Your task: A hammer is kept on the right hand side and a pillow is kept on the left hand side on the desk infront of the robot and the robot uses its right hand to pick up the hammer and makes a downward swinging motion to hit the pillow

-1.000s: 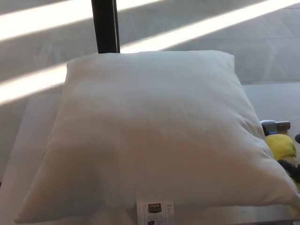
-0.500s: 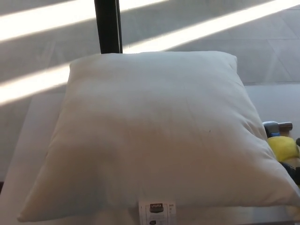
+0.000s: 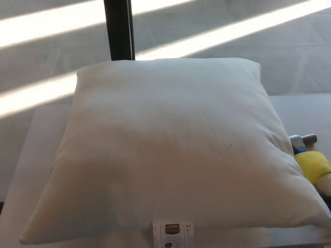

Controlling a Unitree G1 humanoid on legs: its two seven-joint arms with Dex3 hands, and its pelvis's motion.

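Pillow [image 3: 170,150] covers most of the bench [image 3: 36,134], tag at near edge. Hammer [image 3: 312,164], yellow-handled, touches its right edge, partly cut off. Neither robot hand visible, state unknown.

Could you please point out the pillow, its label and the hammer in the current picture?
pillow [image 3: 170,150]: head view, middle of its top face.
label [image 3: 172,233]: head view, printed tag at the near edge.
hammer [image 3: 312,166]: head view, yellow part at the right edge.
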